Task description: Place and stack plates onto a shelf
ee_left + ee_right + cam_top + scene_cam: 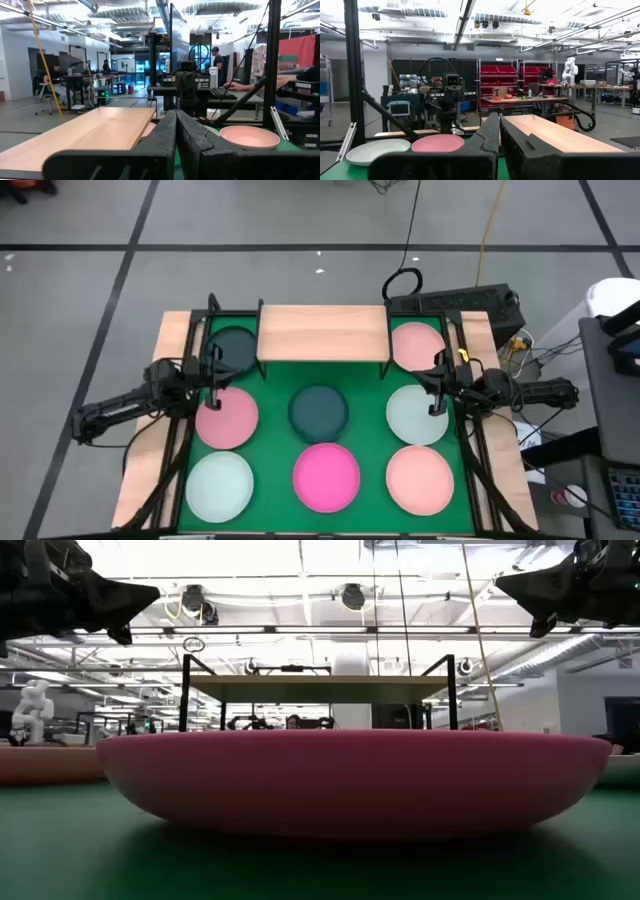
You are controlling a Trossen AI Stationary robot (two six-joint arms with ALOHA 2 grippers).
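Eight plates (326,476) lie on the green mat (365,425), shelf (322,333) bare behind them. They look stiff, light and slick; the raised rim is the grip. Both end effectors, left (212,373) and right (438,383), hover with fingers together.

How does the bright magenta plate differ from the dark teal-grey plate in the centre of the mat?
In the high view, the magenta plate is vivid pink, while the centre teal-grey plate is dark and dull. The magenta plate sits in the front row of the green mat, farthest from the shelf; the teal-grey plate lies one row nearer it, directly behind the magenta one. Both are round, of like size, flat on the mat, with no end effector touching them.
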